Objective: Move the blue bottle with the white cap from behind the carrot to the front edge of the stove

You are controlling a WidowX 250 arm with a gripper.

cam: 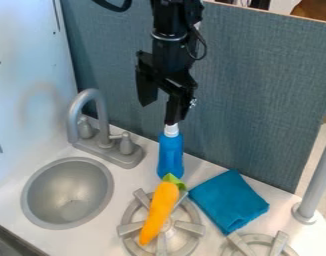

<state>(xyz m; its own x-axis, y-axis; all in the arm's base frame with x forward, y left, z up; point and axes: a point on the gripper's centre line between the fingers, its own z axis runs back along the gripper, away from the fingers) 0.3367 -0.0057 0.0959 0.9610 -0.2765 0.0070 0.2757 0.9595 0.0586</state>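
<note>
On my left I see the round sink [67, 194], then the grey faucet [99, 135]. My tool [157, 115] hangs with its fingers spread, nothing between them, one tip right at the white cap of the upright blue bottle [170, 156]. An orange toy carrot [160, 207] lies on a burner [188, 227]; right of it, a blue cloth [229, 200].

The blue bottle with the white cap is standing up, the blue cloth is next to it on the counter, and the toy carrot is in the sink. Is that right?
Not quite: the toy carrot isn't in the sink. The camera view shows it on the stove burner. The blue bottle and blue cloth are as you said.
</note>
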